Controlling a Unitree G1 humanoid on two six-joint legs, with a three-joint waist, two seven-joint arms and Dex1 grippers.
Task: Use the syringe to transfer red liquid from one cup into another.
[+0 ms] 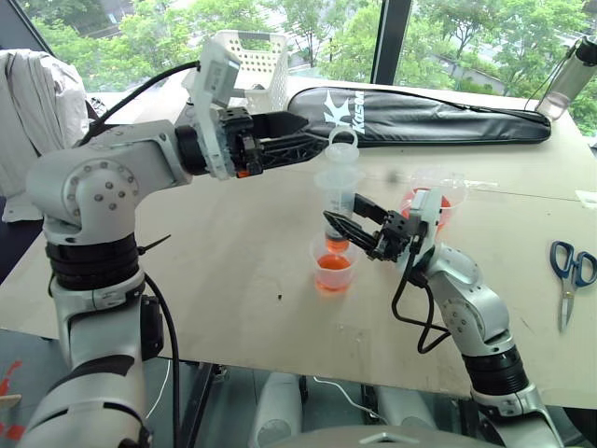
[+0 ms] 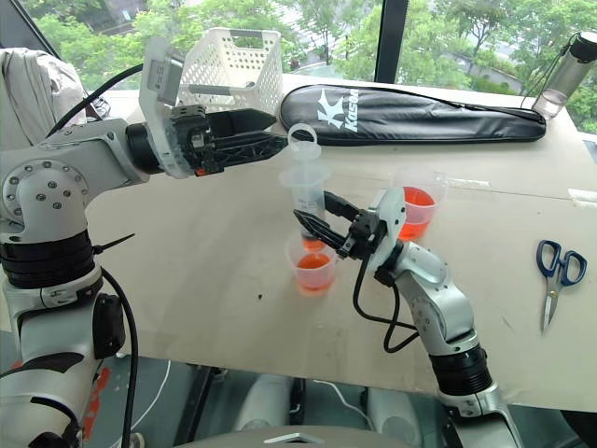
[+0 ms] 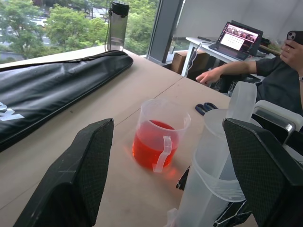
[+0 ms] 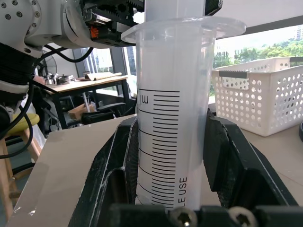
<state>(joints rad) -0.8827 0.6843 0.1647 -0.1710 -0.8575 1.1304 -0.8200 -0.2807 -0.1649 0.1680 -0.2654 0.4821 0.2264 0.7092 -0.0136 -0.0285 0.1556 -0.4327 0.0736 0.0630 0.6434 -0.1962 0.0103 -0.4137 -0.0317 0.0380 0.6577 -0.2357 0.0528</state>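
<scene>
The clear syringe stands upright over the smaller handle-less cup, which holds red liquid. A little red shows at the barrel's lower end, and its tip points down into that cup. My right gripper is shut on the barrel, one finger on each side. My left gripper reaches in from the left at the level of the white plunger's top. It is open, and the plunger stands beside one finger. The wider handled cup with red liquid stands just behind.
A white basket and a long black bag lie along the table's far side, with a bottle at the far right. Blue-handled scissors lie at the right. A person sits at a desk beyond the table.
</scene>
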